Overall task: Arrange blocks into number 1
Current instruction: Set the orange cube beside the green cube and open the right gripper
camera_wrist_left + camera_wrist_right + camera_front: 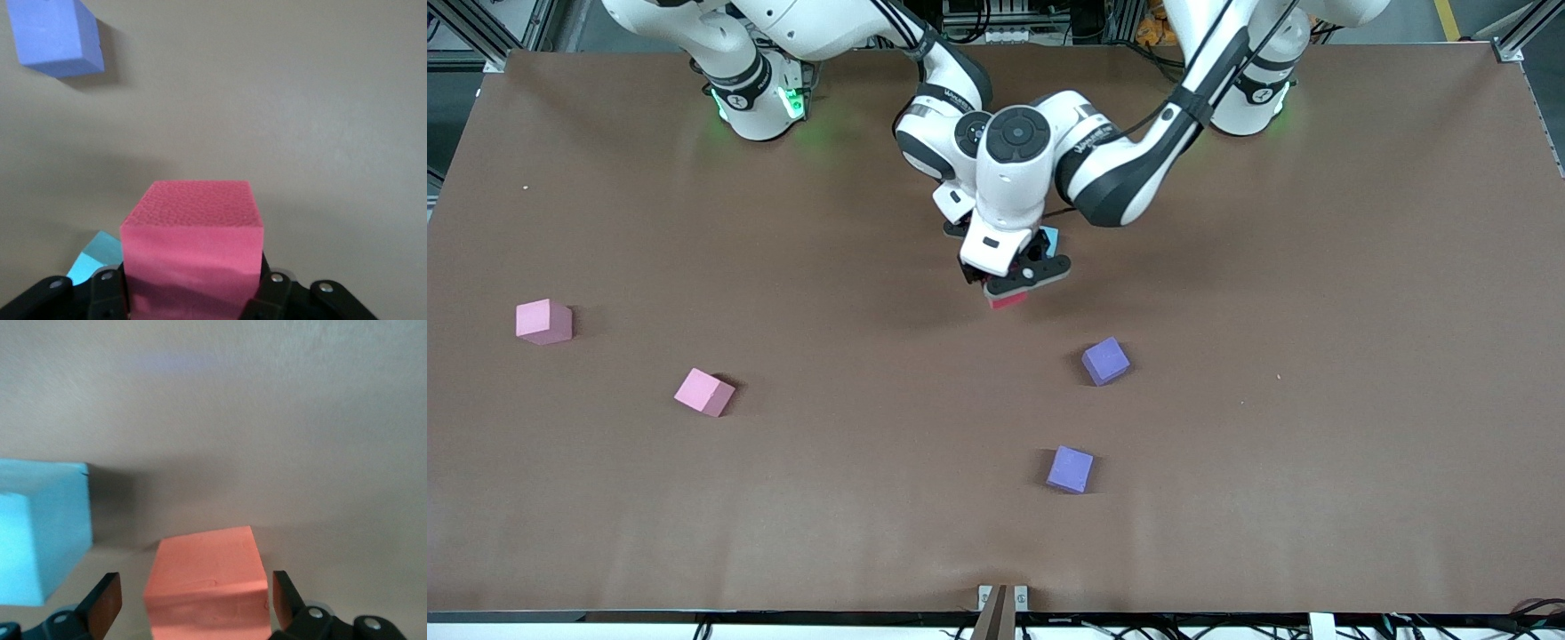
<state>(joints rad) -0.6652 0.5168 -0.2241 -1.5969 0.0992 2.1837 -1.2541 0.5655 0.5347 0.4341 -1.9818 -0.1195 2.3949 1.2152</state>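
Matte, pitted foam red block [192,247]; smooth matte brown table [783,498].

A wide brown table [605,498] with a matte top fills the scene, evenly lit with soft shadows. Along its upper edge stand aluminium frame rails [489,27] and dark equipment. Cables [1138,629] run under its lower edge, where a small bracket [1001,603] sits at the middle.

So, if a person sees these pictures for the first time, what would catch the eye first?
The two arms meeting over the middle of the table: the left gripper is shut on a red block, and the right gripper stands open around an orange block, beside a light blue block. Two purple cubes lie nearer the front camera.
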